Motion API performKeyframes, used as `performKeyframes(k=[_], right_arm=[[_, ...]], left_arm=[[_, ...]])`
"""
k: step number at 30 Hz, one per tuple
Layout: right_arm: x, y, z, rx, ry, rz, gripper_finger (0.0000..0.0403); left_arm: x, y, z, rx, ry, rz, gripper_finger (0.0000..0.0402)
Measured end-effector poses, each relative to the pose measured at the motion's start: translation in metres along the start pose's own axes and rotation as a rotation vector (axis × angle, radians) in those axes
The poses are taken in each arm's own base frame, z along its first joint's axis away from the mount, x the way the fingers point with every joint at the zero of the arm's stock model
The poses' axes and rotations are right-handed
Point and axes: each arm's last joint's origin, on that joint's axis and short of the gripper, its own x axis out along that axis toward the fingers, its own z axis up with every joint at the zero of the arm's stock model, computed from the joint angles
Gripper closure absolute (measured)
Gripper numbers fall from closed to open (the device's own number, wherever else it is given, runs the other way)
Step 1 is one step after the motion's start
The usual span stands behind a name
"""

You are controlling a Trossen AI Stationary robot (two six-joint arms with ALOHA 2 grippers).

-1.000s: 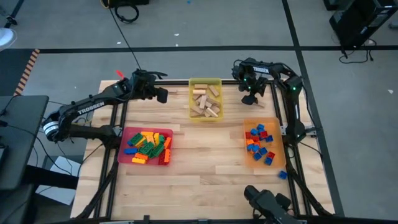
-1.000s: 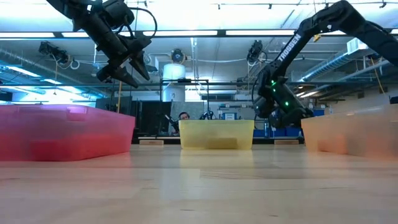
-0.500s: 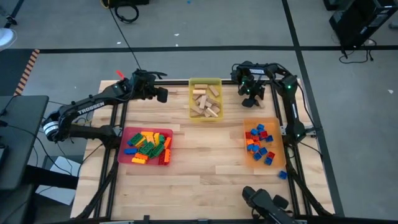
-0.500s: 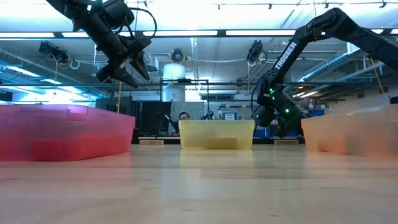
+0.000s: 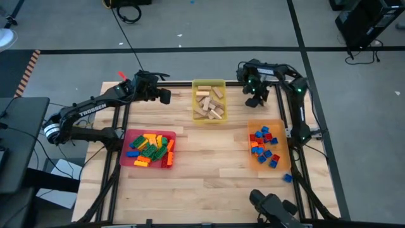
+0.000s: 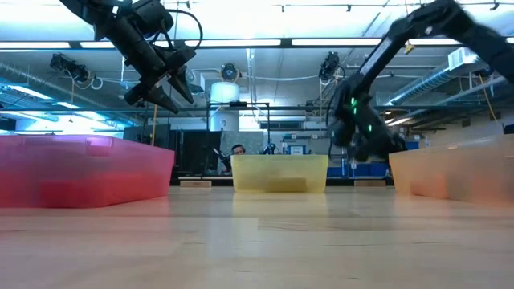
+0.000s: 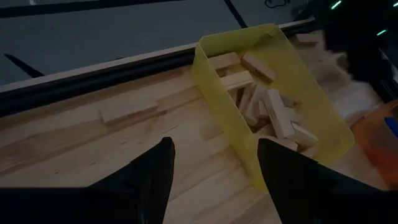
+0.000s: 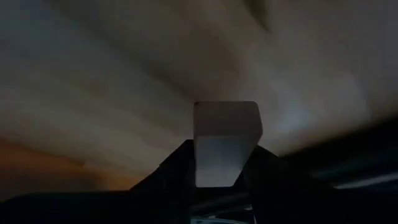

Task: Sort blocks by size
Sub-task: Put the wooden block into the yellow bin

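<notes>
My right gripper [image 5: 255,100] hangs over the table's far right corner, just beyond the orange tray [image 5: 283,149] of small red and blue bricks. It is shut on a pale rectangular block [image 8: 227,143]. My left gripper [image 5: 164,96] hovers open above the far left, beside the yellow tray [image 5: 209,83] of tan wooden blocks [image 7: 273,112]; nothing is between its fingers [image 7: 152,174]. One more wooden block [image 7: 127,111] lies flat on the table ahead of it. The red tray [image 5: 126,140] holds longer yellow, green, orange and red bricks. My right gripper pinches the pale block between its two fingers [image 8: 177,171], which lie on two opposite sides of it. The block's end [image 8: 227,121] sticks out past the fingertips, in line with them. The fingers slant steeply down from above. Whether the block is clear of the table does not show.
A single blue brick [image 5: 286,178] lies on the table near the front right, outside the orange tray. The middle of the tabletop [image 5: 209,158] between the trays is bare wood. Dark frame rails [image 5: 297,120] run along the table's sides.
My right gripper has dipped toward the table near its far right corner and come back up to about where it was. My left gripper has stayed still.
</notes>
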Motion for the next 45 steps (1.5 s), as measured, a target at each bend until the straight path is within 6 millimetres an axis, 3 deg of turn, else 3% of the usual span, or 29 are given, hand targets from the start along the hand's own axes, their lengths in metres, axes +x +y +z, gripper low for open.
performKeyframes(k=[6, 12, 16, 21, 27, 33, 38, 45], right_arm=[[-0.051, 0.003, -0.048, 0.062, -0.226, 0.016, 0.0282], [-0.101, 0.015, -0.074, 0.137, -0.693, 0.087, 0.0282], [-0.134, 0.036, -0.076, 0.069, -1.016, 0.220, 0.0282], [-0.158, 0.073, -0.060, -0.055, -1.277, 0.270, 0.0281], [-0.153, 0.113, -0.021, -0.145, -1.360, 0.232, 0.0281], [-0.126, 0.123, 0.019, -0.110, -1.275, 0.246, 0.0279], [-0.117, 0.124, 0.027, -0.116, -1.225, 0.279, 0.0258], [-0.119, 0.124, 0.024, -0.117, -1.229, 0.298, 0.0245]], left_arm=[[0.000, 0.000, 0.000, 0.001, 0.000, -0.001, 0.0163], [0.000, -0.003, 0.005, -0.001, -0.053, -0.032, 0.0163], [-0.001, -0.005, 0.009, -0.002, -0.088, -0.052, 0.0163], [-0.001, -0.005, 0.010, 0.029, -0.111, -0.036, 0.0163], [-0.001, -0.005, 0.011, 0.049, -0.121, -0.031, 0.0163], [-0.001, -0.005, 0.011, 0.095, -0.133, -0.012, 0.0162], [0.008, -0.004, 0.009, 0.119, -0.108, 0.033, 0.0147], [0.032, -0.003, 0.009, 0.128, -0.122, 0.097, 0.0089]])
